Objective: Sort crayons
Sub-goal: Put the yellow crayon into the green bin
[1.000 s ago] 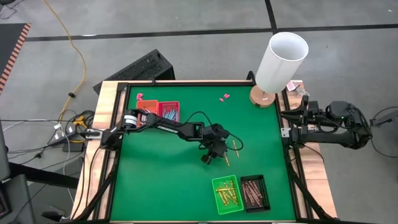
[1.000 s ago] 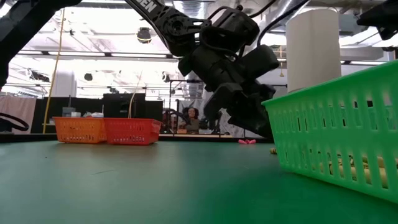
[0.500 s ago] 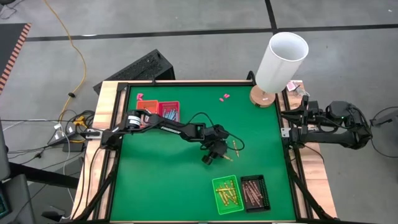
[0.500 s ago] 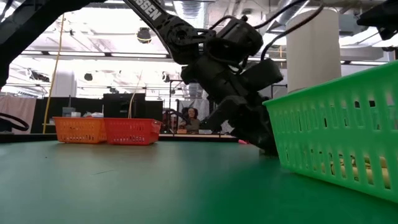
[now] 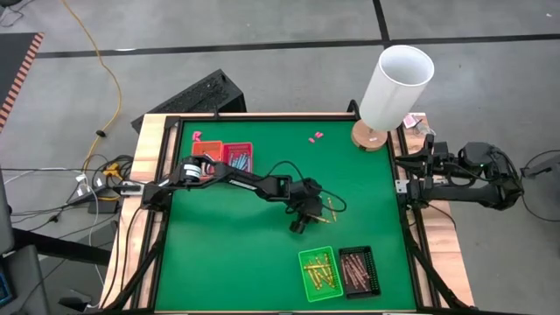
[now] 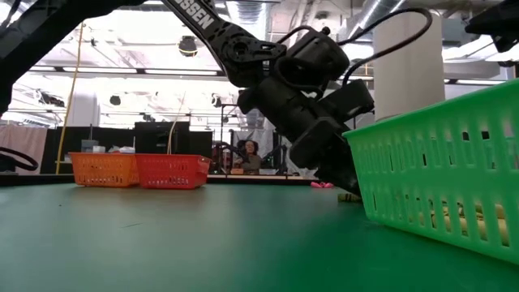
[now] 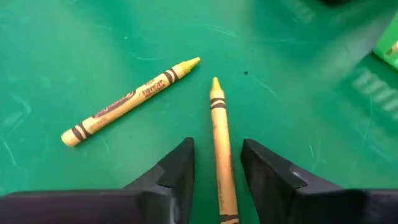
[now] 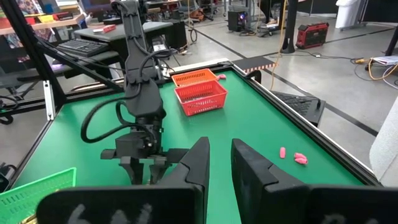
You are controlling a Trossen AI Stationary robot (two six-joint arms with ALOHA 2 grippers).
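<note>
We take the green tray [image 5: 319,272] as our landmark: it sits at the near edge of the green table [image 5: 227,254] and already holds yellow crayons, with the black tray [image 5: 359,269] of brown-red ones touching its right side. Our left gripper [image 7: 216,163] is down at the mat just beyond the green tray, its fingers [image 7: 176,169] apart and straddling a yellow crayon [image 7: 221,149] that lies flat between them; they are not visibly pressing on it yet, so we judge this a grasp in the making, not a hold. A second yellow crayon [image 7: 129,101] lies just beside, angled away, left clear so the fingers can take one stick at a time. The red tray [image 5: 237,157] and orange tray [image 5: 206,161] stand well beyond the green tray, toward the far left. Our right gripper [image 8: 217,163] waits off the table's right edge, fingers slightly parted and holding nothing.
</note>
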